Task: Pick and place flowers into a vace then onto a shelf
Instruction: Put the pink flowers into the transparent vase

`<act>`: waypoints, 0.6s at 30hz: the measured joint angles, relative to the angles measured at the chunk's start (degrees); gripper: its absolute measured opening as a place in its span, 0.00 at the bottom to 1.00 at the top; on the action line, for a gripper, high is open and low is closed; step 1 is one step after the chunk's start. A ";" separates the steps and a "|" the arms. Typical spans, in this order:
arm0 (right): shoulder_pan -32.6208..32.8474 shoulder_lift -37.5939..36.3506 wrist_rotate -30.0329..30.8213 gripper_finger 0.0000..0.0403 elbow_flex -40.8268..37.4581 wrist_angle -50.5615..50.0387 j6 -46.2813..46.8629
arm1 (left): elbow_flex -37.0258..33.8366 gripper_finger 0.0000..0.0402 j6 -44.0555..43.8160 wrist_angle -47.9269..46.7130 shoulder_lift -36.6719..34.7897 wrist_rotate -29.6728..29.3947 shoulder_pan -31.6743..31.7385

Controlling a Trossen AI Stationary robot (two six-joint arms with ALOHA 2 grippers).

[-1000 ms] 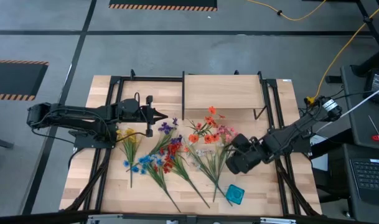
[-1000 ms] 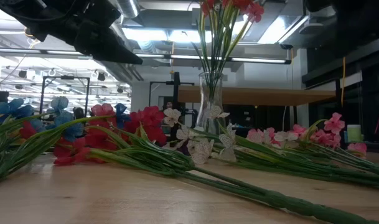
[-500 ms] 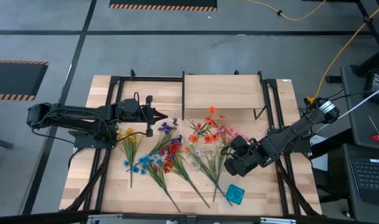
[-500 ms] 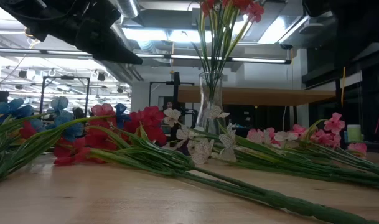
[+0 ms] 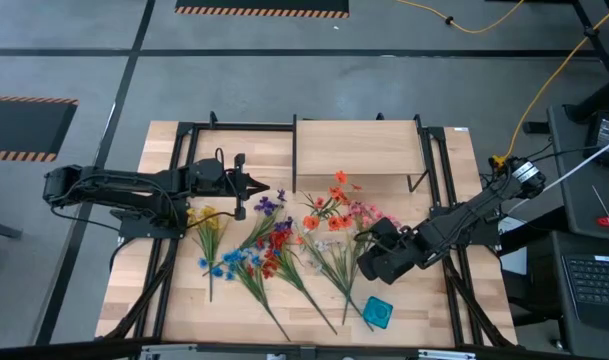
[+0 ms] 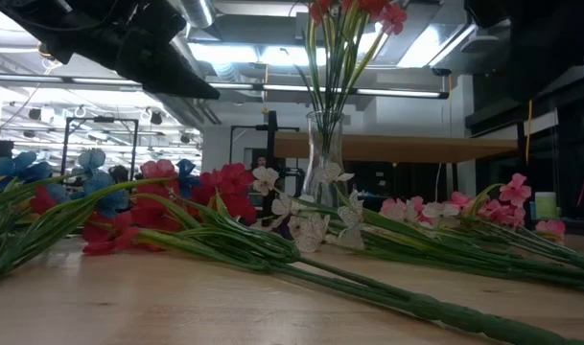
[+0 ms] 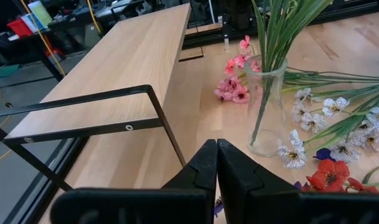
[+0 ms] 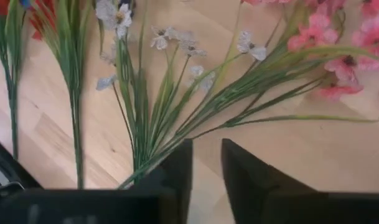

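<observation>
Left gripper (image 5: 276,186) hangs above the table's left-middle, just left of the shelf's front corner, fingers (image 7: 209,167) pressed together with nothing between them. It points toward the vase (image 7: 267,106), which stands upright on the table just in front of the shelf (image 5: 359,148). The vase is clear glass and holds several green stems topped by orange-red blooms (image 5: 331,204).

Right gripper (image 5: 366,264) sits low over the right side of the flower spread, near the stems of the white spray (image 8: 153,93). Its fingers (image 8: 244,171) stand slightly apart with a narrow gap, and bare table shows through it; nothing is clamped. Pink spray (image 8: 338,53) lies just beside the white one, stems crossing close ahead of the fingers.

The rest of the flowers lie flat on the table (image 5: 144,280), fanned out: yellow (image 5: 204,216) nearest the left arm, then blue (image 5: 231,262), purple (image 5: 269,205), red (image 5: 275,245), white and pink toward the right. Stems mostly run toward the table's front edge. A small teal square object (image 5: 379,311) sits near the front, by the stem ends.

Shelf is bare wood on black posts, with no flowers on it.

In the low view the vase (image 6: 324,158) rises behind the white blooms.
</observation>
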 joint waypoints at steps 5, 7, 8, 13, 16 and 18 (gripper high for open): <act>0.65 2.06 -0.40 0.40 -0.02 -0.11 0.58 | 0.00 0.01 0.02 -0.30 0.00 0.00 0.00; 0.56 3.10 -0.35 0.46 -0.02 -0.15 2.07 | 0.00 0.01 0.00 -0.31 0.00 0.00 0.00; 0.50 3.69 -0.33 0.49 -0.02 -0.22 3.12 | 0.00 0.00 0.02 -0.32 0.00 0.02 0.00; 0.12 7.10 -1.94 0.57 -0.02 0.08 3.95 | 0.00 0.01 -0.15 -0.32 0.00 0.02 0.00; 0.12 9.53 -2.33 0.58 -0.03 0.37 6.23 | 0.00 0.01 -0.15 -0.32 0.00 0.02 0.00; 0.12 10.87 -2.65 0.59 -0.04 1.40 6.30 | 0.00 0.01 -0.15 -0.32 0.00 0.02 0.00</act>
